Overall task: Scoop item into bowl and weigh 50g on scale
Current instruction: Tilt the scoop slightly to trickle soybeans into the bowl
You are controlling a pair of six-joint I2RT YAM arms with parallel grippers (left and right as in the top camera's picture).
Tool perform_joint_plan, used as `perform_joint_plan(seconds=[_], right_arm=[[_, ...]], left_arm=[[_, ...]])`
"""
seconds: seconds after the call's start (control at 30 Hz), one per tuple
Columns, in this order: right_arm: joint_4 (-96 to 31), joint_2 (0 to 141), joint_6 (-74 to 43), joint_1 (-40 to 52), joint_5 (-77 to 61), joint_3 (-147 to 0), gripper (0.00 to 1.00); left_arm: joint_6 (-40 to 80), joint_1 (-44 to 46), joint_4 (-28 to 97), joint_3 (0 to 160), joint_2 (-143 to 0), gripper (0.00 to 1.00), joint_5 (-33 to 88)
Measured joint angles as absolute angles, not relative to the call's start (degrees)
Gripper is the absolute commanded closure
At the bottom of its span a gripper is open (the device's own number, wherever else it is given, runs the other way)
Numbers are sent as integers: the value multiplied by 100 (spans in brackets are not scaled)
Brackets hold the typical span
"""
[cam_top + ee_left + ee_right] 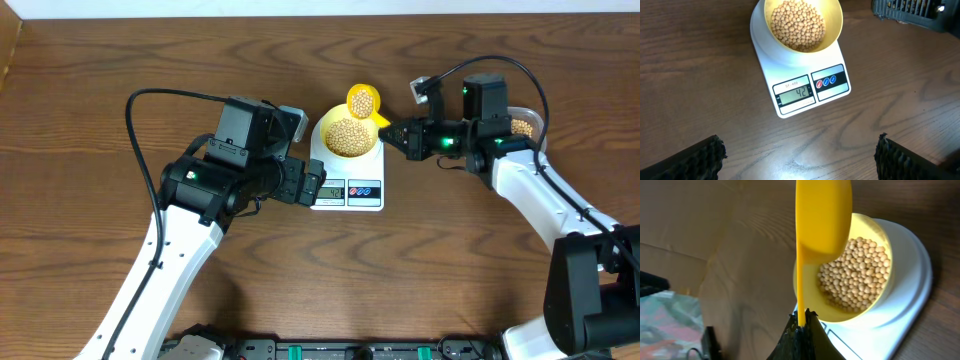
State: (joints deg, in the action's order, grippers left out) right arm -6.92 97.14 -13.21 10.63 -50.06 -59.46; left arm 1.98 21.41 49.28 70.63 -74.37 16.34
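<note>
**Scale** [347, 192] [790, 65]: white, set on the wooden table [90, 70]. "42" is shown on its display, as read in the left wrist view.

**Bowl** [325, 140] [838, 25] [886, 245]: pale yellow, seated upright on the scale's round platform. A heap of beans [348, 137] [797, 25] [855, 277] is contained in it, below the rim.

**Scoop** [363, 100] [822, 215]: bright yellow, held above the far side of the scale, over the bowl's rim. Beans are seen in its cup from overhead.

**Right gripper** [393, 133] [801, 322]: positioned just right of the scale. Its jaws are pressed together on the scoop's thin handle.

**Left gripper** [312, 183] [799, 157]: positioned at the scale's front left, facing the display. Its jaws are spread wide and nothing is held between them.

**Clear tub** [522, 126]: placed well to the right of the scale and partly hidden by the right arm. Beans are visible inside it.
</note>
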Motion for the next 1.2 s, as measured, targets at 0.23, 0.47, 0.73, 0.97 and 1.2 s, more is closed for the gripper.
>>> perform_joint_plan(seconds=[0.23, 0.47, 0.73, 0.97, 1.2], right_arm=[[-1044, 9714, -919, 1194, -4584, -5946, 99], [-1234, 9714, -613, 1358, -4311, -5946, 99], [-1164, 9714, -491, 1435, -4228, -5946, 99], [-1155, 9714, -340, 1494, -4106, -5946, 99], [-1280, 9714, -156, 1597, -3889, -5959, 99]], left_arm=[[196, 2141, 4928, 7063, -7437, 2, 1634], [196, 2141, 4928, 7063, -7437, 2, 1634], [198, 2141, 4925, 7063, -7437, 2, 1632], [196, 2141, 4928, 7063, -7437, 2, 1634], [196, 2141, 4928, 7063, -7437, 2, 1634]])
